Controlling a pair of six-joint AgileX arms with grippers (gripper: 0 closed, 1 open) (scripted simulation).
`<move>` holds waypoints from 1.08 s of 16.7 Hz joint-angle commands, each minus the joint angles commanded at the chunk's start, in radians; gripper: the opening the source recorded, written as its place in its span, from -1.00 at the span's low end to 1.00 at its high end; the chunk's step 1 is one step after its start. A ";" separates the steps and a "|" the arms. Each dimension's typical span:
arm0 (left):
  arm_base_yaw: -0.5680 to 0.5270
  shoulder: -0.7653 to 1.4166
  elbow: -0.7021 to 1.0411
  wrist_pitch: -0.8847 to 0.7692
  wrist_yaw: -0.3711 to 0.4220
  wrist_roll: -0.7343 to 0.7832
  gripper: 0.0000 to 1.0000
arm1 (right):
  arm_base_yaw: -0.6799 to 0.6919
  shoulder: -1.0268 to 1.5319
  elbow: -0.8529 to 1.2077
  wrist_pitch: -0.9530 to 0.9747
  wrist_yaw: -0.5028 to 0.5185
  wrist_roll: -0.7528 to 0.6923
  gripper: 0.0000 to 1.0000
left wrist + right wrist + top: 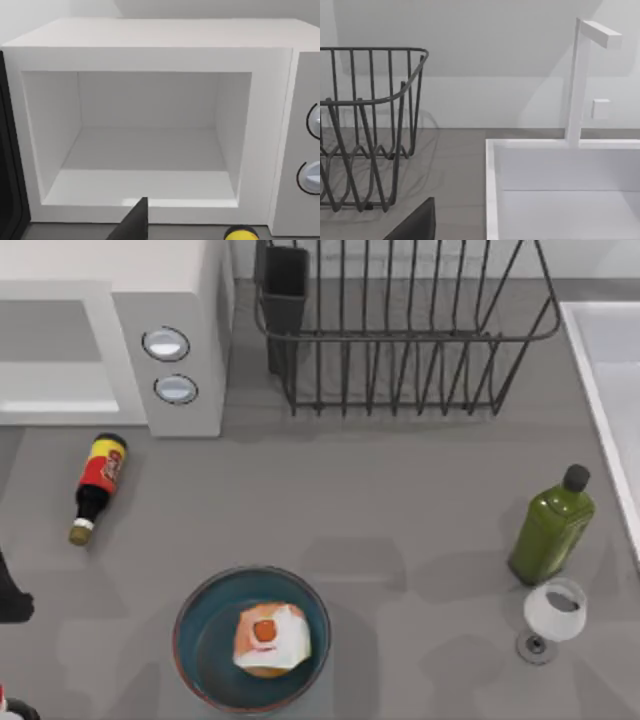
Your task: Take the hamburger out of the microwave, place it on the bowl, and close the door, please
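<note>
Blue bowl point(200, 655) holds the hamburger point(270, 638); microwave point(185, 360) open, tool spreads impossible to tell.

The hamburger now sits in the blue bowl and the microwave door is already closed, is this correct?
Not quite. The hamburger does sit in the blue bowl, as the top view shows, but the microwave is not closed: the left wrist view looks straight into its open, empty cavity, with the door's dark edge swung aside.

Microwave point(110, 330) cut by top view's left edge; door point(7, 165) mostly cropped; sink point(560, 190) partly cropped.
</note>
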 joint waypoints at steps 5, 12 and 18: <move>0.000 0.000 0.000 0.000 0.000 0.000 -0.51 | 0.000 0.000 0.000 0.000 0.000 0.000 1.00; 0.000 0.000 0.000 0.000 0.000 0.000 -1.00 | 0.000 0.000 0.000 0.000 0.000 0.000 1.00; -0.003 -0.003 0.002 -0.004 -0.003 0.000 -1.00 | 0.000 0.000 0.000 0.000 0.000 0.000 1.00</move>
